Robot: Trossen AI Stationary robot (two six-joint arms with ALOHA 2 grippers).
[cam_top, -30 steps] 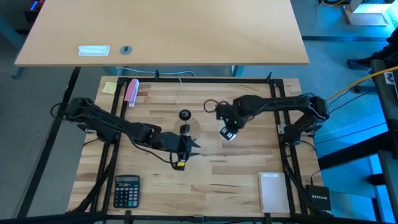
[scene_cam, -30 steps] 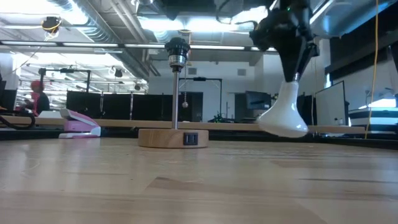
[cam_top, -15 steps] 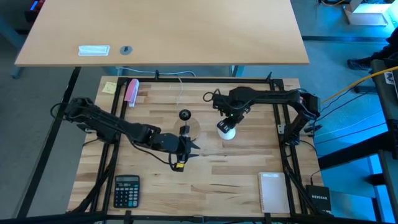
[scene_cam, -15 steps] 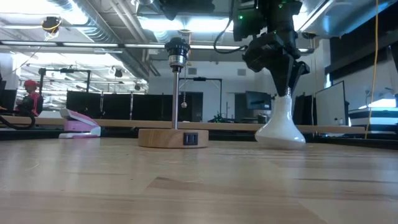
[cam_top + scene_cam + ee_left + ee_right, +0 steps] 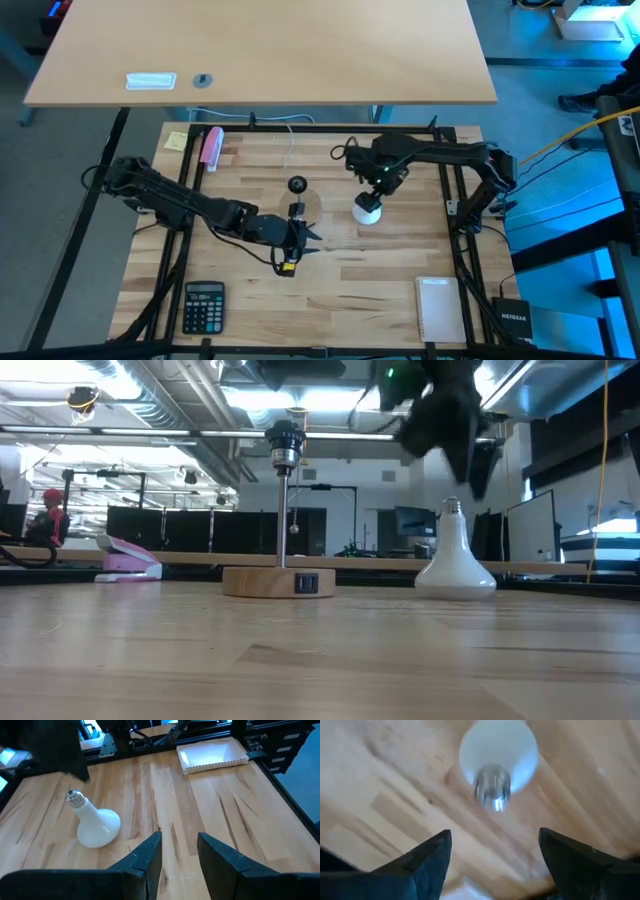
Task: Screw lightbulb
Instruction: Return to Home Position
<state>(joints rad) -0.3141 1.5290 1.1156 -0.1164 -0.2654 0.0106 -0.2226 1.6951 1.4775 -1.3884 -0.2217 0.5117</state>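
The white lightbulb (image 5: 368, 211) stands on its globe end on the table, right of centre, with its screw base (image 5: 453, 508) pointing up. My right gripper (image 5: 462, 445) hovers open straight above it, clear of the screw base (image 5: 492, 785). The lamp stand has a round wooden disc (image 5: 279, 581) and a black socket (image 5: 285, 440) on a thin pole, left of the bulb. My left gripper (image 5: 302, 235) waits by the disc's near side, open a little, with nothing between its fingers (image 5: 150, 851).
A calculator (image 5: 204, 305) lies near the front left and a white notebook (image 5: 438, 305) near the front right. A pink stapler (image 5: 211, 145) and a yellow note (image 5: 176, 140) sit at the far left. A person (image 5: 60, 515) shows in the room beyond the table.
My right gripper has brought the tilted lightbulb down until it stands on its globe end on the table. It has then opened, let go and risen above the screw base. The bulb stays upright where it was set.
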